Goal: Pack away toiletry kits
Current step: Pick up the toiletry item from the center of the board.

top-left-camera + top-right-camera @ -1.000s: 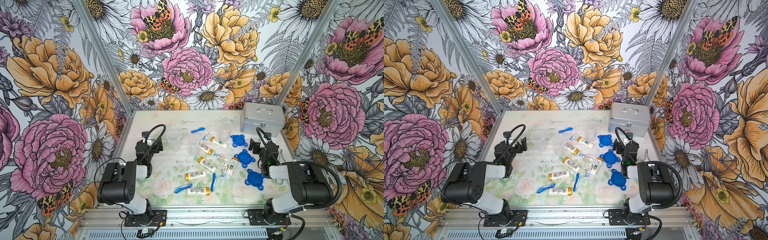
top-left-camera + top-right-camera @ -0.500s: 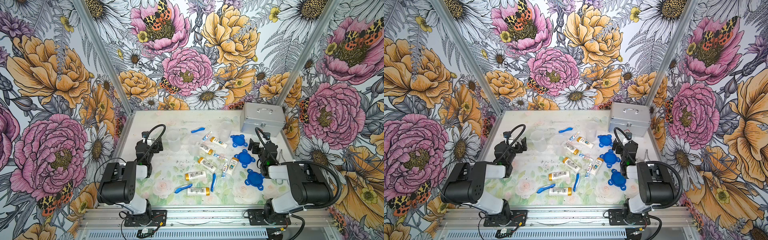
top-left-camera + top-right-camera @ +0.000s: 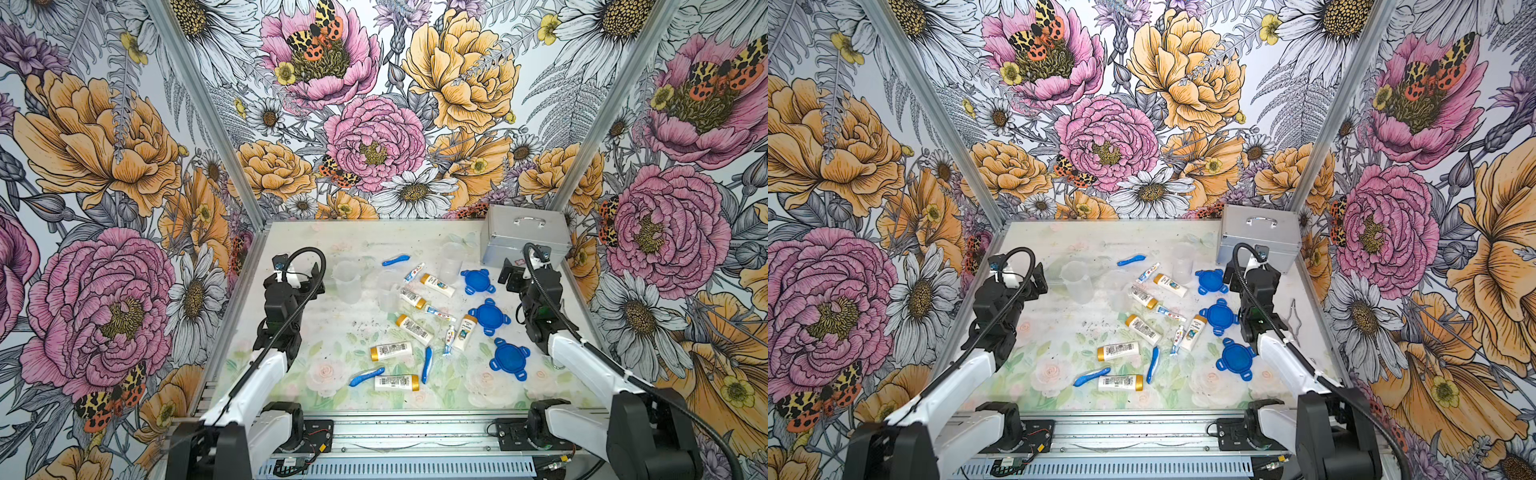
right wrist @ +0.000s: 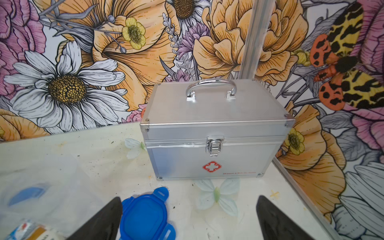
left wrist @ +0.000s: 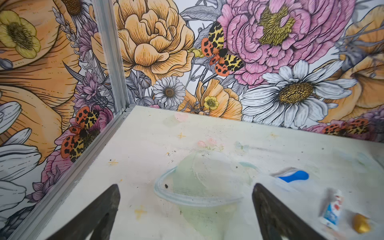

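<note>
Scattered over the middle of the tabletop (image 3: 332, 324), in both top views: six white bottles (image 3: 390, 350) with gold caps and printed labels, all lying flat. Among them three tiny toothpaste tubes (image 3: 439, 313) and three blue toothbrushes (image 3: 366, 377). Three blue four-tabbed lids (image 3: 488, 317) in a loose line toward the right side. Three clear cups (image 3: 347, 281) standing farther back, faint against the pale surface. One silver case (image 3: 521, 239) with a handle, shut, in the far right corner.

Left hand (image 5: 186, 185) spread wide and empty, a cup just ahead of it. Right hand (image 4: 189, 197) also spread wide and empty, a lid just beside one finger, the case beyond.

Plain only in the right wrist view: a red cross (image 4: 212, 166) and a closed latch (image 4: 214, 145) on the case front.
</note>
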`<move>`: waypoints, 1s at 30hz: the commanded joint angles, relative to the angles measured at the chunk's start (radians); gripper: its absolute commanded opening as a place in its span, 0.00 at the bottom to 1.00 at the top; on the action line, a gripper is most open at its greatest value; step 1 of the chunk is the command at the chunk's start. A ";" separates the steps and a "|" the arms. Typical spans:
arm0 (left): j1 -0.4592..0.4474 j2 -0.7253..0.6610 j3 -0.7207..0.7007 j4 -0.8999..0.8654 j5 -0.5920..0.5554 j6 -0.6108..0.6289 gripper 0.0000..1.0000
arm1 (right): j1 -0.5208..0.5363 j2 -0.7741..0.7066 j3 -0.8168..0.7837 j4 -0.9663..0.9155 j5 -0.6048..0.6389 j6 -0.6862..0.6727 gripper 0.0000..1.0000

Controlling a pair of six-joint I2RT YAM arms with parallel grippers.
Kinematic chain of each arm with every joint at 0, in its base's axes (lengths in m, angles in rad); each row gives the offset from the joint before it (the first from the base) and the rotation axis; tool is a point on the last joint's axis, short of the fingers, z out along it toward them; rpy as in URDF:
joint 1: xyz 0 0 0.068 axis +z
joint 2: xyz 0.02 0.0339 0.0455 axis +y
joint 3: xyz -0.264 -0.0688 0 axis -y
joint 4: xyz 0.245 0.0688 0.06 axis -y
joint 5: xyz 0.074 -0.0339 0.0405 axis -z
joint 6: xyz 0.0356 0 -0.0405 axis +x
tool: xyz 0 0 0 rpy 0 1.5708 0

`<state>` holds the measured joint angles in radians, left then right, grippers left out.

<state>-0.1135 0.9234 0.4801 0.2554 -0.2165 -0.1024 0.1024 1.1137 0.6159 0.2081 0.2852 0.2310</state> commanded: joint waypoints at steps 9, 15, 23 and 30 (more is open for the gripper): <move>-0.326 -0.131 0.360 -0.992 -0.126 -0.557 0.99 | 0.226 0.072 0.333 -0.869 -0.160 0.289 0.99; -0.493 0.016 0.411 -1.020 0.121 -0.700 0.99 | 0.466 0.195 0.407 -0.946 -0.172 0.306 1.00; -0.527 0.138 0.388 -1.056 0.360 -0.798 0.99 | 0.583 0.365 0.430 -0.924 -0.261 0.215 0.97; -0.503 0.155 0.386 -1.056 0.423 -0.822 0.99 | 0.622 0.526 0.502 -0.848 -0.297 0.148 0.94</move>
<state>-0.6281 1.0855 0.8757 -0.7898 0.1444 -0.8932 0.7105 1.5959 1.0626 -0.6907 0.0128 0.4236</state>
